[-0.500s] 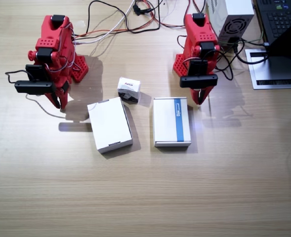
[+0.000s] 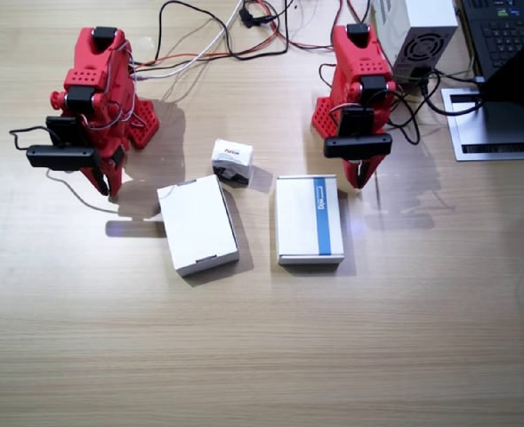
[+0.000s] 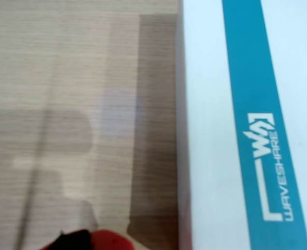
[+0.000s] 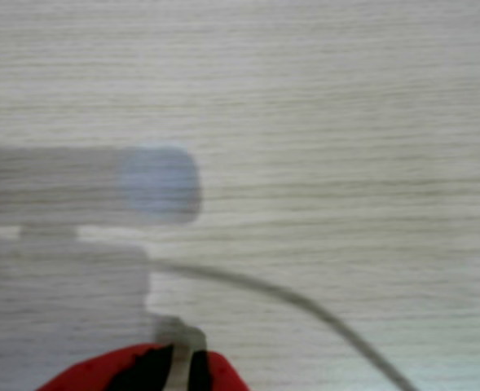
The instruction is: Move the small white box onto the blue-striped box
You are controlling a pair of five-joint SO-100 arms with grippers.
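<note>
The small white box stands on the table between the two arms, behind the flat boxes. The blue-striped box lies flat to its front right; in a wrist view its blue stripe and lid fill the right half. My left gripper hangs shut, pointing down just behind that box's far right corner; only a red tip shows in that wrist view. At the table's other side my right gripper is shut over bare wood and holds nothing, its jaws together in a wrist view.
A plain white flat box lies left of the striped one. Cables run behind the arms. A grey power unit, a laptop and a silver plate stand at the back right. A thin cable crosses the wood.
</note>
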